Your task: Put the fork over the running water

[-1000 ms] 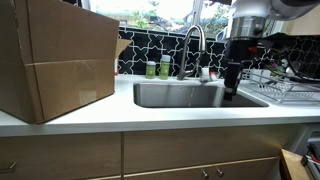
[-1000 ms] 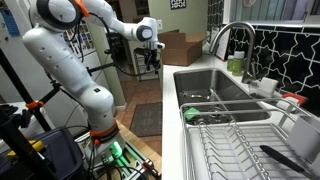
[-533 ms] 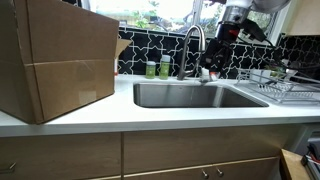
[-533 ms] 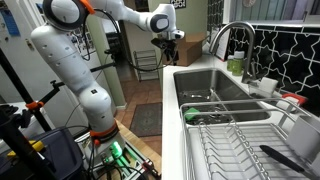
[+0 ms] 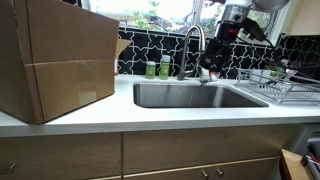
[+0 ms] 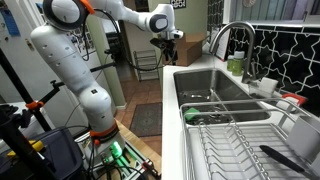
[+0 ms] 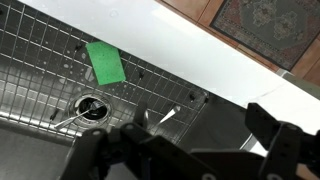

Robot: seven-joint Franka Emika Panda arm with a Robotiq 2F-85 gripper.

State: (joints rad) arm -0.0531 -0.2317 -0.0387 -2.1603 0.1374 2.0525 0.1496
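**Gripper held over the basin.** The gripper (image 5: 226, 30) hangs high above the sink (image 5: 160, 97), level with the faucet (image 5: 192, 40) at the back edge of the tabletop (image 5: 90, 118), presumably so that it clears the spout. The fork (image 7: 167, 115) is probably the thin bright sliver down in the basin in the wrist view. The fingers are wide open. No water stream is discernible.

You have a white countertop (image 5: 110, 118) with a stainless sink (image 5: 185, 96) set into it. At nine o'clock from the sink stands a large cardboard box (image 5: 55, 60). At three o'clock sits a wire dish rack (image 5: 278, 88). At eleven o'clock, two small bottles (image 5: 151, 68) stand against the backsplash.
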